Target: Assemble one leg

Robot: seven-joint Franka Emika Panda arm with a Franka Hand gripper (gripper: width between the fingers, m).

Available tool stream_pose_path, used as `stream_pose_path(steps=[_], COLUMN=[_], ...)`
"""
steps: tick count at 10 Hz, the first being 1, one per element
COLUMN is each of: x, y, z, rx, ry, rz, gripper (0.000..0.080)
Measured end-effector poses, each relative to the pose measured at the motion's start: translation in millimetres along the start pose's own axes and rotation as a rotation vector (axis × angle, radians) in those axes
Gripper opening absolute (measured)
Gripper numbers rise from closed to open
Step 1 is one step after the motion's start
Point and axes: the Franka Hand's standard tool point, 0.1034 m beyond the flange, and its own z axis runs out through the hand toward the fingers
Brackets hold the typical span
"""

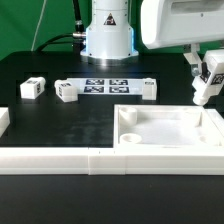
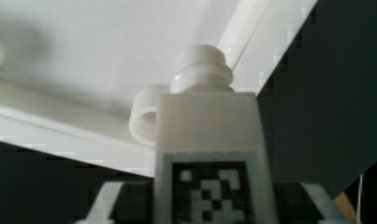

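My gripper (image 1: 207, 68) is shut on a white leg (image 1: 201, 93) and holds it tilted above the far right corner of the large white tray part (image 1: 170, 128) in the exterior view. In the wrist view the leg (image 2: 210, 120) fills the middle, its tag facing the camera and its stubby screw tip pointing at the tray's inner corner (image 2: 96, 50). A round corner hole (image 2: 146, 120) shows just beside the leg. My gripper (image 2: 211, 206) grips the leg's tagged end. Three more legs lie on the table: two (image 1: 33, 88) (image 1: 66, 92) at the left and one (image 1: 148, 88) near the middle.
The marker board (image 1: 105, 85) lies at the back centre in front of the arm's base (image 1: 107, 35). Long white border rails (image 1: 60, 160) run along the front edge, and a short white piece (image 1: 3, 122) sits at the far left.
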Motion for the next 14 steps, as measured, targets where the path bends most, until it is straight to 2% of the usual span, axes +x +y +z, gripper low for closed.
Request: stream_pose_path(steps=[3,4,5,6,9,10,14], x=[-0.8,3.2,0.6,2.3,32.4,37.3,24.1], y=[-1.4,3.2,7.9,10.3,14.5,16.1,13.4], z=[0.7,-0.3,3.6,10.8,22.9,25.8,36.9], rx=[-0.005,-0.026,-0.045,-0.041,-0.032,-0.037,-0.031], ry=[0.026,0.116,0.178,0.17,0.178,0.204,0.186], rz=[-0.007,-0.02,-0.047,-0.048,-0.055,-0.053,-0.051], gripper=[0.029,0.029,0.029,0.029,0.029,0.029,0.029])
